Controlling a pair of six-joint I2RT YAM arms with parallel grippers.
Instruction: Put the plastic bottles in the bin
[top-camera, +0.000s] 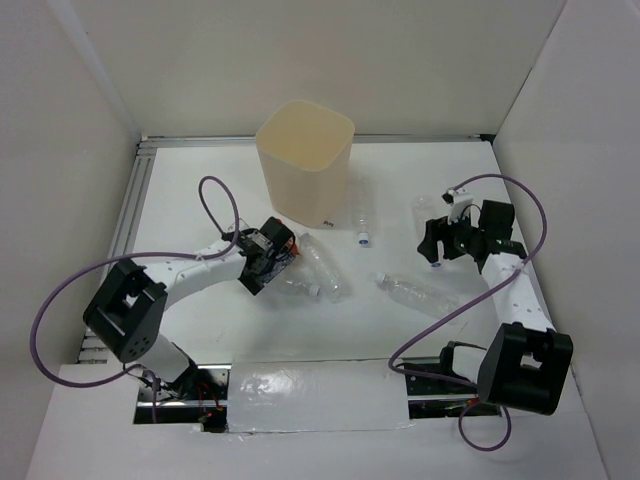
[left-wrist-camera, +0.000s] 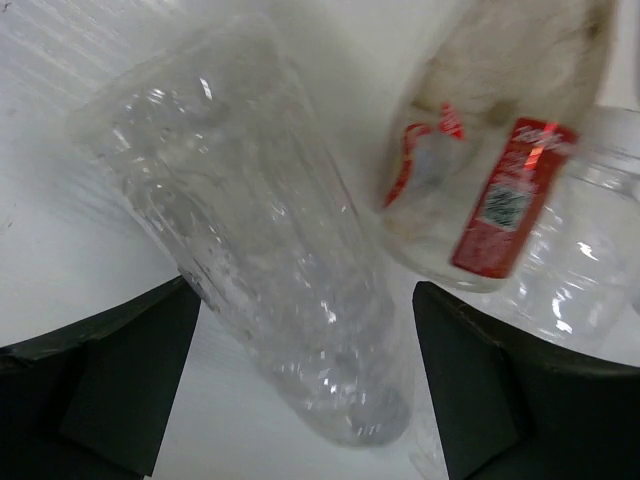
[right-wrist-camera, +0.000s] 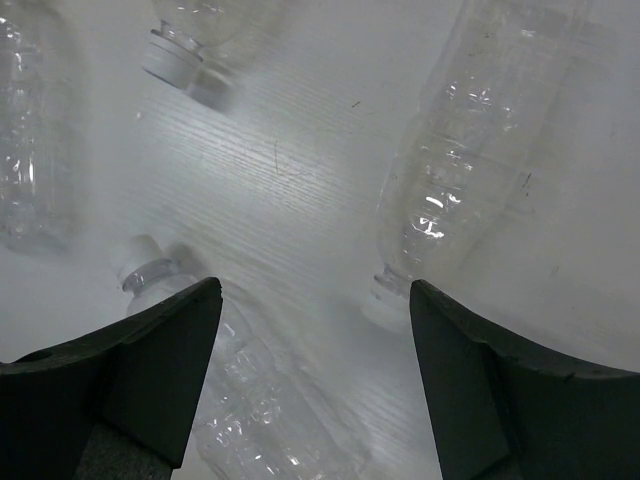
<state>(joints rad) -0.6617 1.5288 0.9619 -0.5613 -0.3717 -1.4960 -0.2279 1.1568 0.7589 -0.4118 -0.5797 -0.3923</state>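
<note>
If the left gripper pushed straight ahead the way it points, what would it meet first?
Most likely the clear bottle lying between the open fingers of the left gripper; the red-labelled bottle sits right of that line. Depth is unclear.

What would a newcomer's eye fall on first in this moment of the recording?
First comes the tall cream bin, standing at the far middle of the table, with clear plastic bottles strewn on the white surface in front of it. In the left wrist view a red-labelled bottle lies beside a clear bottle, which shows between the wide-open jaws of the left arm.
</note>
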